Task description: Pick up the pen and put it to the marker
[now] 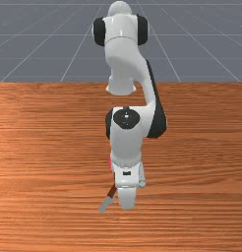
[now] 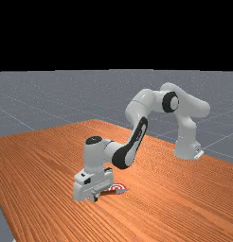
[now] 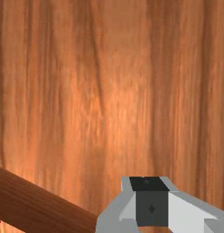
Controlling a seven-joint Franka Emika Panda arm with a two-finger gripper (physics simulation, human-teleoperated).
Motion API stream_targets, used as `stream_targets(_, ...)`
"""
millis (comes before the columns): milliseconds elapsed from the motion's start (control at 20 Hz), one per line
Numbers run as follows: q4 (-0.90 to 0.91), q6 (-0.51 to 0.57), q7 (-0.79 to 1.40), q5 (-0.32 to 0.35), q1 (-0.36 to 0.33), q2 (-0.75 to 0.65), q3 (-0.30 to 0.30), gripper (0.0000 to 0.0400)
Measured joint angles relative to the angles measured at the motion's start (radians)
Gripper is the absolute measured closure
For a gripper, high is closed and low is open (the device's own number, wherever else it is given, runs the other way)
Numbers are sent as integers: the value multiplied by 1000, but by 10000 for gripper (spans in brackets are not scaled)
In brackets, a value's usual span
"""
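Note:
The gripper (image 2: 95,196) is low over the table in the far view; its hand (image 1: 127,178) covers part of the pen in the front view. Beside the gripper (image 3: 151,205) in the wrist view runs the brown pen (image 3: 41,203), which leaves the picture at its bottom edge. A grey end of the pen (image 1: 106,202) sticks out at the hand's front-view left. The red-and-white ringed marker (image 2: 117,186) lies right of the hand in the far view, next to the pen; the hand hides most of it in the front view. The pen is not held.
The arm's links (image 1: 127,140) stretch above the wooden table (image 1: 201,197) behind the hand. In the far view, the table's edge (image 2: 4,208) runs down the left side, and the arm's base (image 2: 187,149) stands at the right.

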Motion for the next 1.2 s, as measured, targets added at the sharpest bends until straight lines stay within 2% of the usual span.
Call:
stream_targets(100,-7,2,-4,3,-5,-5,3,400)
stream_targets(150,-5,0,10,-14,7,-5,-17,400)
stream_targets(200,-71,34,58,20,-4,-38,-10,400)
stream_targets(250,-162,66,83,-66,50,-85,-77,400)
stream_targets(350,-434,200,112,-84,68,-224,-96,400)
stream_targets(400,-580,281,87,-63,46,-298,-71,400)
stream_targets(450,-710,348,90,-65,46,-362,-71,400)
stream_targets(500,-765,298,40,-26,2,-397,-23,360)
stream_targets(550,-836,324,44,-28,3,-434,-24,299)
stream_targets(600,-896,356,47,-31,4,-463,-26,347)
stream_targets(650,-983,475,16,-56,-1,-493,-25,400)
stream_targets(850,-984,476,-65,-62,-56,-492,-16,400)
stream_targets(900,-1036,539,-11,-49,-47,-531,-36,400)
stream_targets(1050,-1100,458,-29,-30,-65,-710,-17,400)
stream_targets(1150,-1069,311,-44,-13,-70,-794,-8,400)
stream_targets(1200,-1044,255,-7,-53,-52,-800,-23,400)
